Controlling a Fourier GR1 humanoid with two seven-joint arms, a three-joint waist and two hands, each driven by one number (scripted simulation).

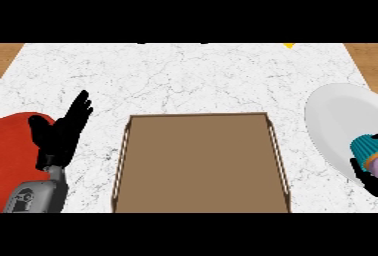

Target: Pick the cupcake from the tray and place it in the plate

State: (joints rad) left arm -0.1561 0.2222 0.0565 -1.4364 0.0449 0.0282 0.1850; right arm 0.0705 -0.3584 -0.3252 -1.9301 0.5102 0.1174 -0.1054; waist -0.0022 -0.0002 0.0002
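My right hand [365,175] has its fingers curled round the cupcake [365,146], tilted over the plate [332,120]; left hand [63,130] rests open.

Single head view, steeply down on counter [192,75], tray [199,165] central

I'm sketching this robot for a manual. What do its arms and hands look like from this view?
The left robot hand is matte black with slim fingers, on a grey forearm with dark markings. Only black fingertips of the right robot hand show at the right edge.
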